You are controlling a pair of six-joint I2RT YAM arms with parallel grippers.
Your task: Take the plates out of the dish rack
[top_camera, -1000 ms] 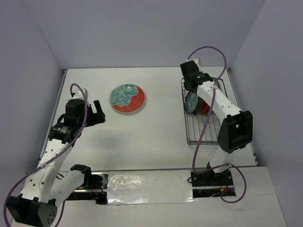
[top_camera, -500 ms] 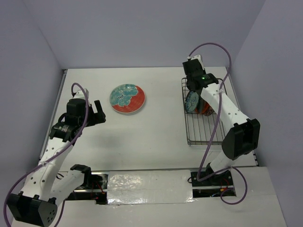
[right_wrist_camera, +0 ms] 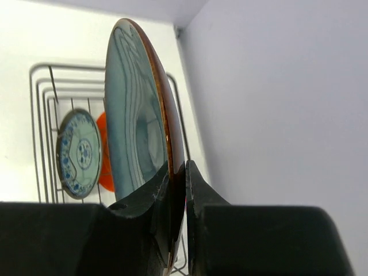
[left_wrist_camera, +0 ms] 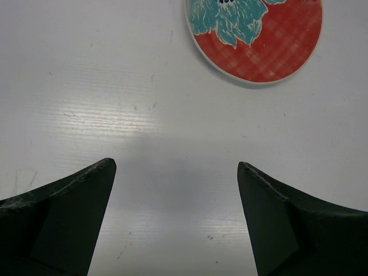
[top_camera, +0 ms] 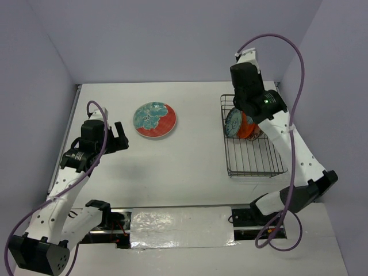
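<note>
My right gripper is shut on the rim of a plain teal plate with a brown edge and holds it upright above the dish rack. In the top view the gripper sits over the rack's far end, with the teal plate hanging below it. A white plate with blue pattern and an orange plate stand in the rack. The teal-and-red mottled plate lies flat on the table. My left gripper is open and empty, near that plate.
The white table ends at a back wall and side walls. The rack stands close to the right wall. The right arm's purple cable loops high above the rack.
My right arm has risen and lifted the teal plate up out of the rack. The left arm has not moved.
</note>
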